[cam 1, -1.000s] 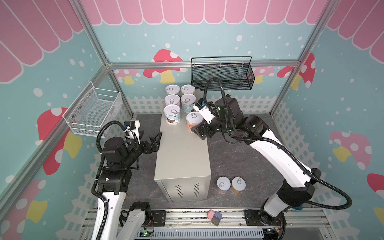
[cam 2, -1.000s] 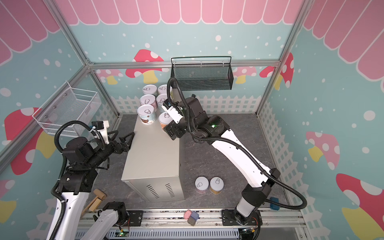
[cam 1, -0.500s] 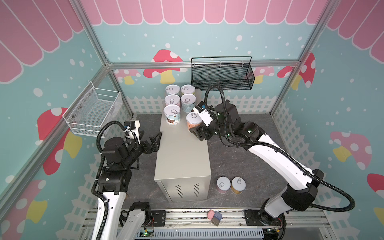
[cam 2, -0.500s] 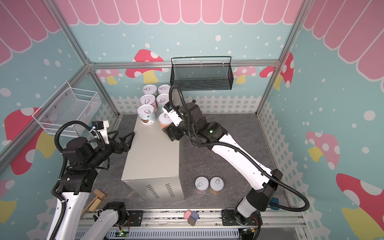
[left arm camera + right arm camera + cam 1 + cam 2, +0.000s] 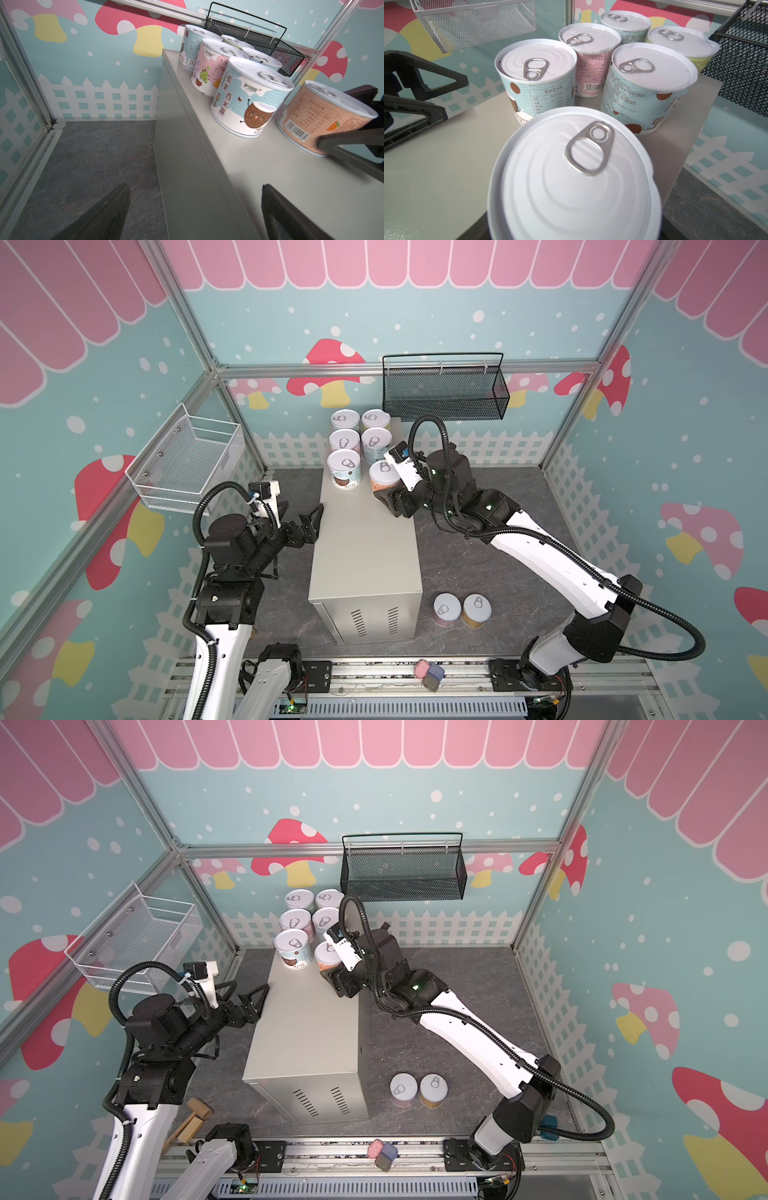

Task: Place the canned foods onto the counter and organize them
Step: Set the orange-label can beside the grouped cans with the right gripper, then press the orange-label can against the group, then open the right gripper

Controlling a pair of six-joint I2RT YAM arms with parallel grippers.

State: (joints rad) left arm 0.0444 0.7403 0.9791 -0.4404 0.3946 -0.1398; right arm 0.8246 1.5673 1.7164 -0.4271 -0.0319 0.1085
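The counter [image 5: 365, 547] is a beige box in mid-floor. At its far end stand several canned foods, among them a light blue can [image 5: 344, 469] and a pink can [image 5: 344, 440]. An orange can [image 5: 384, 480] stands upright on the counter's right edge beside them, and my right gripper [image 5: 386, 490] is shut on it. In the left wrist view dark fingers [image 5: 353, 138] press against the orange can [image 5: 324, 116]. Its lid [image 5: 581, 176] fills the right wrist view. My left gripper [image 5: 313, 516] is open and straddles the counter's left edge. Two more cans [image 5: 447, 608] [image 5: 476, 608] sit on the floor.
A black mesh basket [image 5: 444, 393] hangs on the back wall just behind the cans. A white wire basket [image 5: 187, 464] hangs on the left wall. A wooden mallet [image 5: 193, 1119] lies by the left arm's base. Small pink and blue blocks [image 5: 428, 670] rest on the front rail.
My right wrist has shifted slightly left toward the counter, with the orange can moving along with it. The left arm has not moved.
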